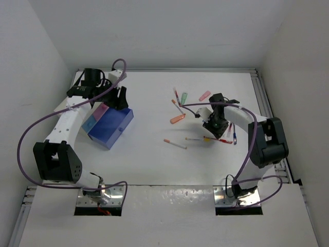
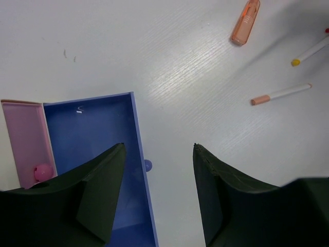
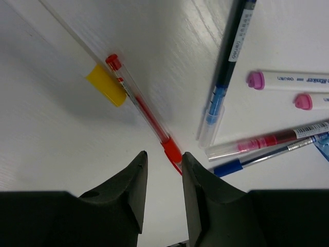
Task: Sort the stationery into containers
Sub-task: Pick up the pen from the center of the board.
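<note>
- One finger of the left hand (image 2: 159, 146) blocked the near ends of the two boxes, so those parts could not be seen.
- A small pink round piece (image 2: 42, 171) showed at the pink box's (image 2: 23, 128) near end, half behind one finger. Whether it lay inside or belonged to the box could not be told.
- The left hand stood partly open and held nothing. One finger hung over the blue box (image 2: 92, 134), the other over the bare table (image 2: 154, 51).
- Two boxes sat side by side, walls touching, the pink one on the outer side of the hand.
- Ahead of that hand and off to its other side lay one orange marker (image 2: 245, 21) and two thin pens: an orange-capped pen (image 2: 281, 94) and a yellow-tipped pen (image 2: 310, 53), the latter cut off by the frame.
- The right hand (image 3: 163, 154) had its jaws narrowly apart, straddling the red pen's (image 3: 141, 105) near tip. Contact could not be made out.
- Seven pens lay ahead of this hand: the red pen, a yellow-capped clear pen (image 3: 105, 85) just beside it, a dark blue pen (image 3: 229, 56), two pink-capped white pens (image 3: 288, 81), a magenta pen (image 3: 267, 140) and a blue pen (image 3: 247, 163), the last four cut off.
</note>
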Motion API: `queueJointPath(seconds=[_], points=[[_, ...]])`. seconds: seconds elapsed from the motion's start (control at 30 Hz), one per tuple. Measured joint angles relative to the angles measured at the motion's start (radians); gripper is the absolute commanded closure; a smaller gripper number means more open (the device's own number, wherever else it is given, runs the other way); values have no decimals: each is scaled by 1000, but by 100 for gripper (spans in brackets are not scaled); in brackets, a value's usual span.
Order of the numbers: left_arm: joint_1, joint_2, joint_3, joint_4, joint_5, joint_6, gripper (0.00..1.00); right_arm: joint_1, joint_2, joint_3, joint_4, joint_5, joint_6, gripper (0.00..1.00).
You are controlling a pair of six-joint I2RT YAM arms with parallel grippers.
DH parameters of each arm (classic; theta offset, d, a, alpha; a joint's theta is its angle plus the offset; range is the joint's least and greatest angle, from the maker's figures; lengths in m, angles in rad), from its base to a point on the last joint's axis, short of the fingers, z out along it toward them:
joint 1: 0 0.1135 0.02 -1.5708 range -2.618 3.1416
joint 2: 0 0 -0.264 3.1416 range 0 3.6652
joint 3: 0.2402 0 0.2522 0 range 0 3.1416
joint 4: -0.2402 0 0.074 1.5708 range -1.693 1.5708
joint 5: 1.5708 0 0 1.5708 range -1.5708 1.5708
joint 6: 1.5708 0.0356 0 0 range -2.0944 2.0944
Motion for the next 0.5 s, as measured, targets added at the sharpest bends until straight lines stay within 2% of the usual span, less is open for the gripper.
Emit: queueJointPath(seconds=[0.5], points=[[10, 0, -4, 11, 12, -14, 39, 37, 88, 2, 46, 12, -3, 68]])
